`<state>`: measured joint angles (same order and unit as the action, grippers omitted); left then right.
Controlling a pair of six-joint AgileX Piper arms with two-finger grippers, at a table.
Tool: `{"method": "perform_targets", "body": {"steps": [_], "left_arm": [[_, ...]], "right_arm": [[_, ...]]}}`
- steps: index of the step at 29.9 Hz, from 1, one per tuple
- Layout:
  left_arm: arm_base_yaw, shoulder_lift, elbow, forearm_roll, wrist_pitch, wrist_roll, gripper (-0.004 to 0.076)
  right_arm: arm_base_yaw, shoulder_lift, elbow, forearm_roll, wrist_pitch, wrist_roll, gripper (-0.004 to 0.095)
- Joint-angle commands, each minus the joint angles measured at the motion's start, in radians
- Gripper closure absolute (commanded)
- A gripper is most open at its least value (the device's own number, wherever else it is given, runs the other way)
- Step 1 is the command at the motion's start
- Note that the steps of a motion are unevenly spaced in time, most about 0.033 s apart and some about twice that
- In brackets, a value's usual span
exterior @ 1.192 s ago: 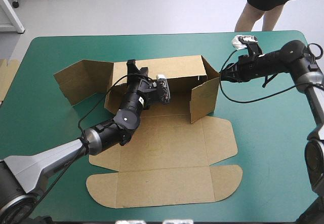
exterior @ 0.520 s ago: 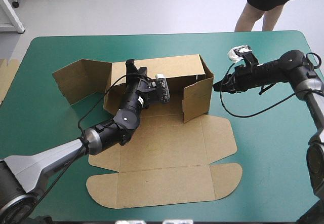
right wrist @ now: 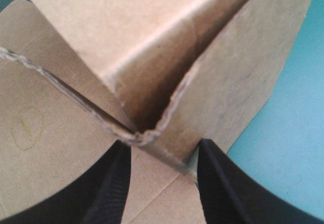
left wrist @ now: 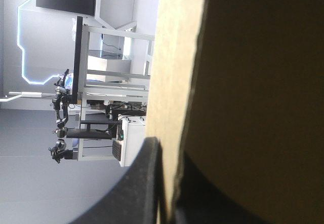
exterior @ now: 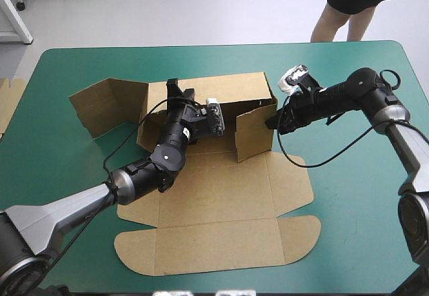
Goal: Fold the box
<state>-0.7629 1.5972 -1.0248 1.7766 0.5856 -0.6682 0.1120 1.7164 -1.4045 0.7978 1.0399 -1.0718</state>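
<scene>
A: While the left gripper [exterior: 174,87] stays clamped on the top edge of the back wall [exterior: 231,88], what has changed?

B: The right gripper [exterior: 271,122] has come in from the right. The side flap [exterior: 253,134] has swung with it, further toward the middle of the box [exterior: 221,202].

A: Is it gripping that flap?

B: No. Its fingers stand apart, with the flap's folded edge between them.

A: And where is the box?

B: In the middle of the table [exterior: 348,195], where it was. The back wall is up, the front panels lie flat, and the left flap [exterior: 107,105] is splayed outward as before.
</scene>
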Motion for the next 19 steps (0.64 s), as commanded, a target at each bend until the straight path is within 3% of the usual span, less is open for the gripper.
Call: {"method": "perform_targets", "body": {"steps": [1, 13, 19], "left_arm": [[0.006, -0.025, -0.015, -0.008, 0.028, -0.031, 0.0734], [0.006, -0.025, -0.015, -0.008, 0.028, -0.031, 0.0734], [0.006, -0.025, -0.015, -0.008, 0.026, -0.031, 0.0734]], "right_arm": [[0.007, -0.053, -0.023, 0.040, 0.009, 0.018, 0.0501], [0.016, -0.067, 0.032, 0.164, -0.121, 0.047, 0.0526], [0.057, -0.133, 0.158, 0.221, -0.288, -0.007, 0.0557]]}}
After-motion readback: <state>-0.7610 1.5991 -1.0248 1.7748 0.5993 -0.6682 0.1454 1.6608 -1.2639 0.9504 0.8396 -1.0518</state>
